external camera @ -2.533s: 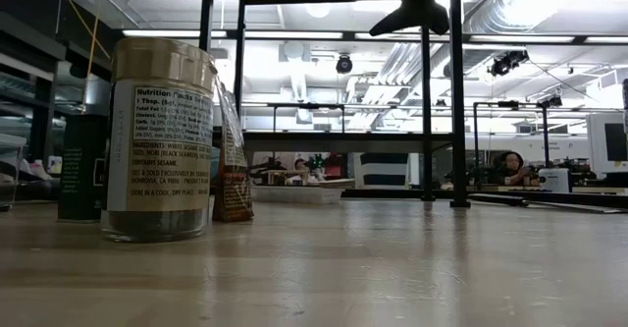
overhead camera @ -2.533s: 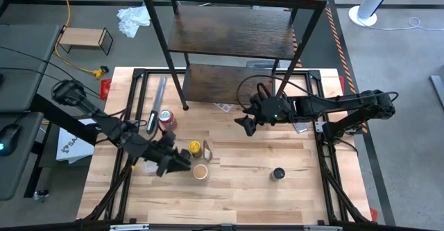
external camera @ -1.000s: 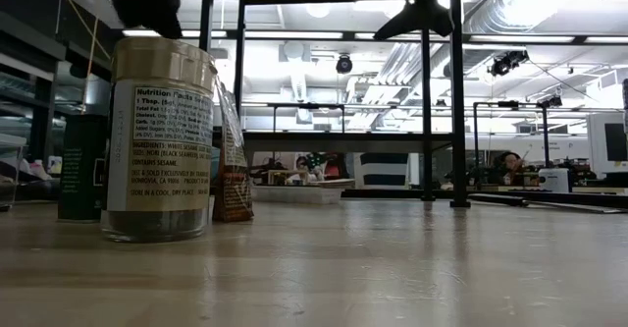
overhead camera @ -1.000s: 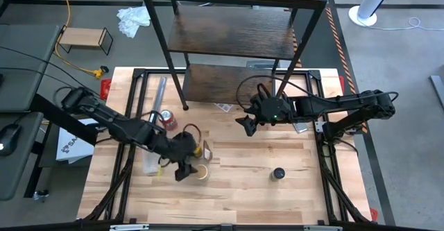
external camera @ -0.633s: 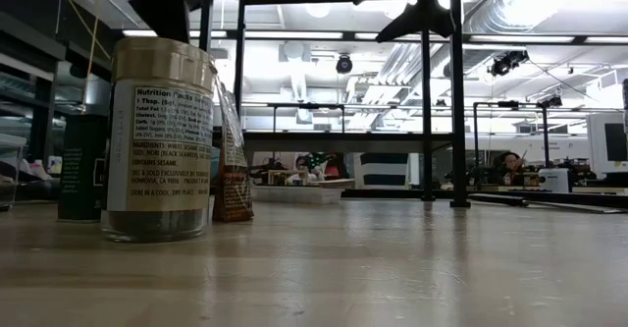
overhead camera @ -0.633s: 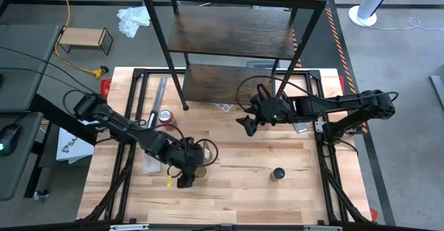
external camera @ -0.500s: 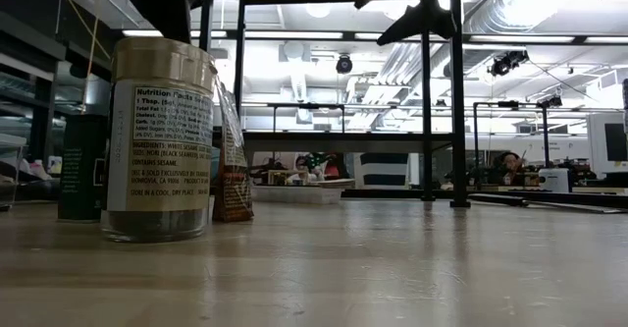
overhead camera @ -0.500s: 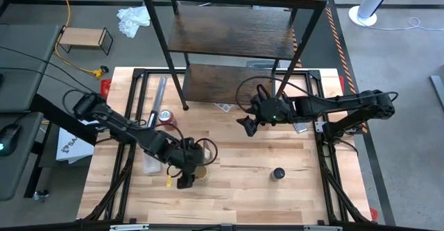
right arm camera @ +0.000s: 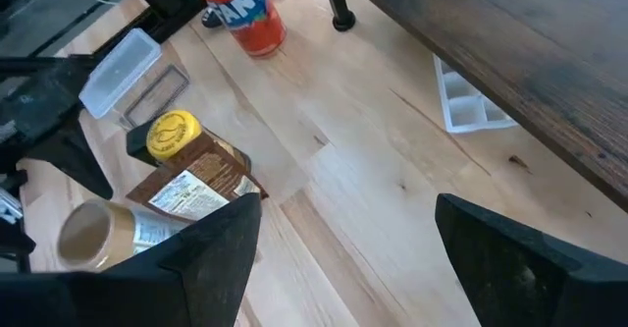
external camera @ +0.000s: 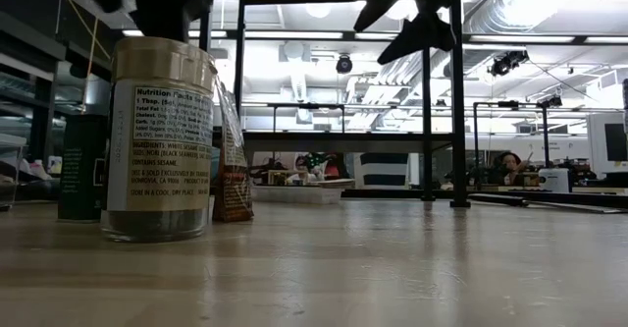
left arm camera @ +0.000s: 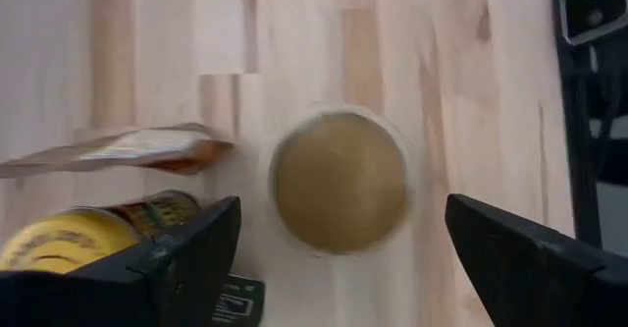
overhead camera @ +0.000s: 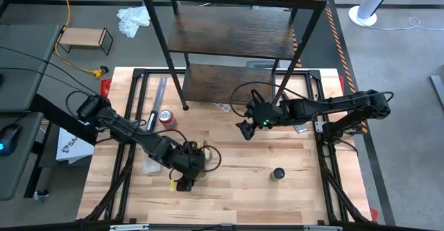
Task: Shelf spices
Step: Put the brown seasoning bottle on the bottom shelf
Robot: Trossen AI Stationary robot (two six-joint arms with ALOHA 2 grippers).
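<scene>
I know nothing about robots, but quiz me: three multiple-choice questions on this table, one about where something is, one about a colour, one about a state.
1. Where does the left gripper hang?
A. above the tan-lidded jar
B. on the shelf
C. over the red can

2. What colour is the lid of the jar beside the brown pouch?
A. blue
B. yellow
C. white

3. How do the left gripper's fingers stand?
A. shut on the jar
B. shut on nothing
C. open

Answers: 1 A, its wrist view looks straight down on that lid between the fingers. 2 B, the right wrist view shows it yellow. 3 C, the fingers stand wide of the lid on both sides.
</scene>
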